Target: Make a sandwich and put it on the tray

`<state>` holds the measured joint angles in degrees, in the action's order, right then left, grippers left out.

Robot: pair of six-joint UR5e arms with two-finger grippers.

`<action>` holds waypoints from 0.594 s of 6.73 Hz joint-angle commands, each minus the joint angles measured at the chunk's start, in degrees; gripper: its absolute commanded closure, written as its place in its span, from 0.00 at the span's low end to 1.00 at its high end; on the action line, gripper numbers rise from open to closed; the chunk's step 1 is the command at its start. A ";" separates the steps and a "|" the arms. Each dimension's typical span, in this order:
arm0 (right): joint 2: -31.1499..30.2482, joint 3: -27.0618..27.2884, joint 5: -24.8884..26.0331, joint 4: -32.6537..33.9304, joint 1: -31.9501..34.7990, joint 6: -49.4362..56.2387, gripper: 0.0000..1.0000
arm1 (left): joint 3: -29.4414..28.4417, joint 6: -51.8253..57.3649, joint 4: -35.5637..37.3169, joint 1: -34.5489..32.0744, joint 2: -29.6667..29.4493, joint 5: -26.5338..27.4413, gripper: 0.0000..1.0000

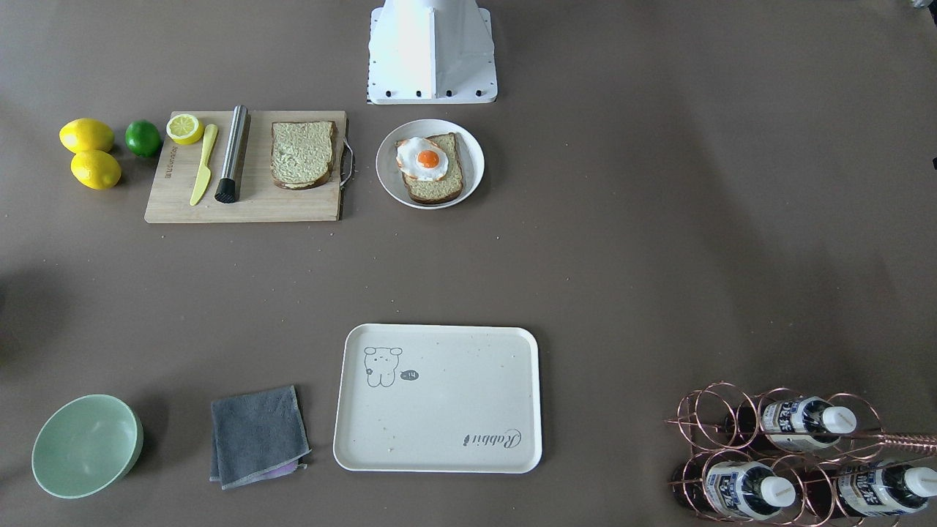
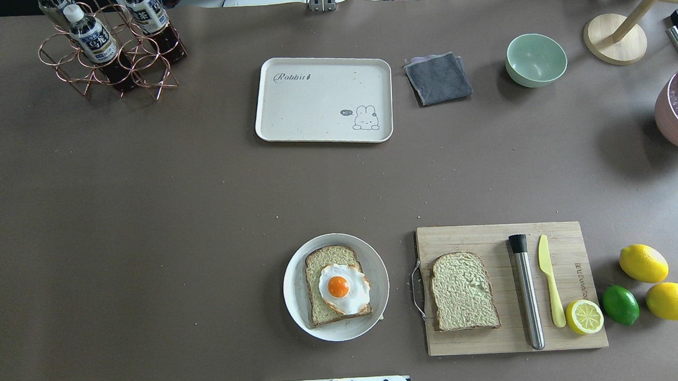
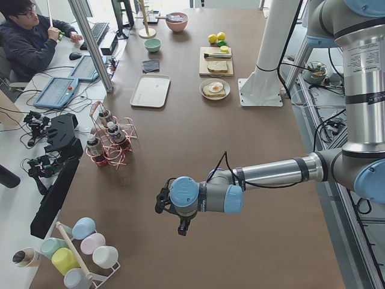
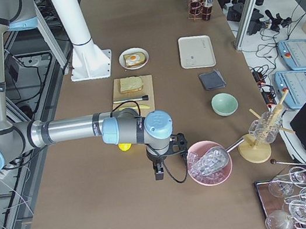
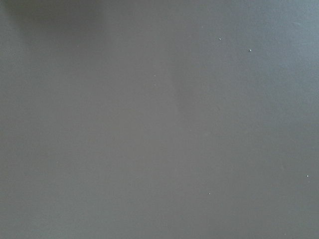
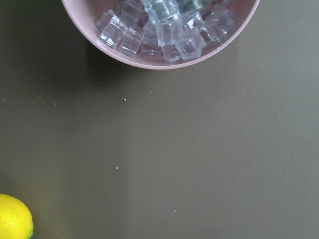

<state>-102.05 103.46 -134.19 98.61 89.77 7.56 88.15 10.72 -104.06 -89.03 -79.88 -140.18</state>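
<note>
Robotics lab, robot arm (image 3: 274,173), operator (image 3: 27,37), control tablets (image 3: 57,91)

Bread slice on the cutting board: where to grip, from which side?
Likely straight down onto the bread slice, fingers on its domed far crust and flat near crust. It lies flat on the cutting board, so nothing offers a side-on hold. Bare board shows beyond those two edges; the steel bar lies close along one side, the wire handle along the other.
</note>
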 commanded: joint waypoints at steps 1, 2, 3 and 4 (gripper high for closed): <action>0.01 0.08 -0.02 0.00 -0.03 0.00 0.00 | 0.00 0.00 -0.17 0.00 -0.01 0.00 0.03; 0.01 -0.01 -1.06 0.00 -0.03 0.00 0.00 | 0.00 0.00 -0.17 0.00 -0.01 0.00 0.03; -0.08 -0.10 -1.42 0.09 -0.03 0.00 0.00 | 0.00 0.00 -0.26 0.00 -0.10 -0.52 0.03; 0.10 0.08 -1.60 0.09 -0.12 0.09 0.00 | 0.09 0.00 -0.44 0.00 -0.53 -0.62 0.03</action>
<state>-102.06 103.44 -135.43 98.67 89.71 7.58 88.18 10.72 -104.34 -89.03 -80.07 -140.58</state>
